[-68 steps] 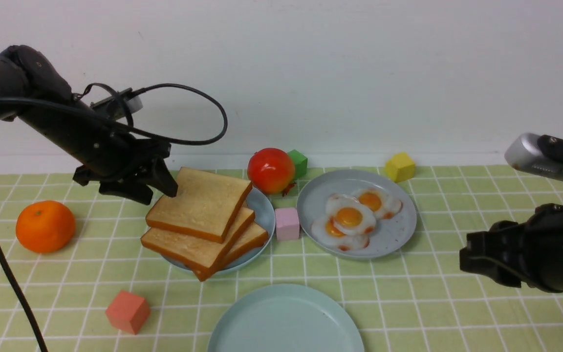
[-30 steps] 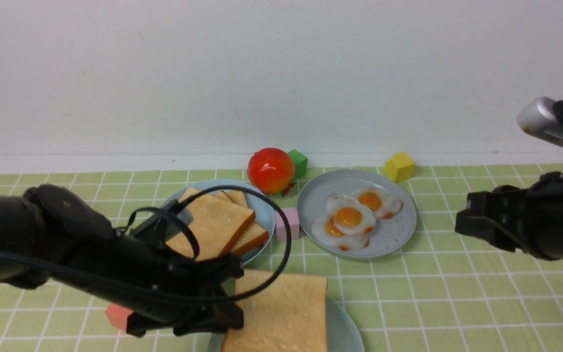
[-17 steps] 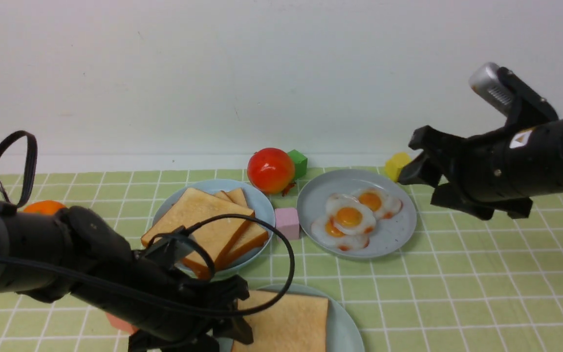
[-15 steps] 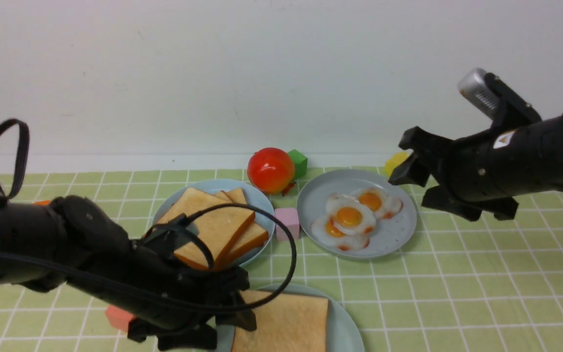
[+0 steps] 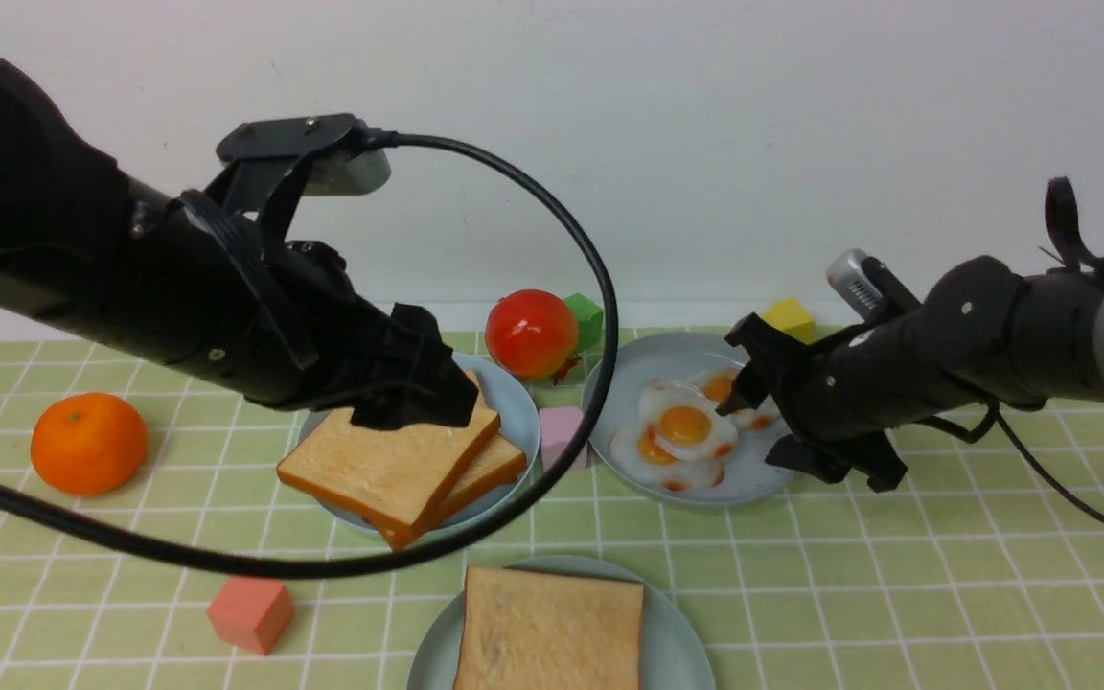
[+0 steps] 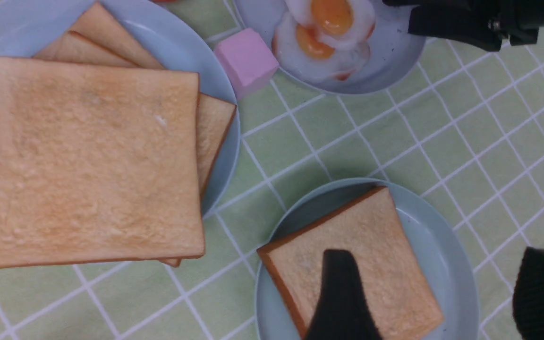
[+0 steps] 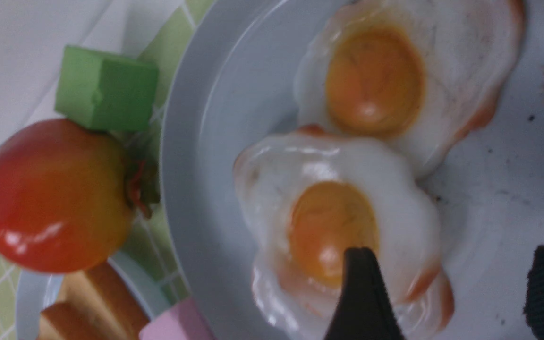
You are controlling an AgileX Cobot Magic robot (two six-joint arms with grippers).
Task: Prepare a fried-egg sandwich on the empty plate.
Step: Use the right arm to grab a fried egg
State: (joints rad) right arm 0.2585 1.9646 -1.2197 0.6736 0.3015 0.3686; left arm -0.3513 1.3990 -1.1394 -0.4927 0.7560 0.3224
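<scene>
While the spread left gripper (image 6: 435,278) has risen from the toast (image 5: 552,632), the spread right gripper (image 7: 449,278) nears the eggs (image 7: 333,226).

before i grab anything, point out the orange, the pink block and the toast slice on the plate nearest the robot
orange (image 5: 89,445): front view, middle of its front side
pink block (image 6: 247,59): left wrist view, its upper face
toast slice (image 5: 550,628): front view, its tan upper face

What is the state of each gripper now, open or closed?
Left gripper: open, holding nothing.
Right gripper: open, holding nothing, over the plate with eggs.
</scene>
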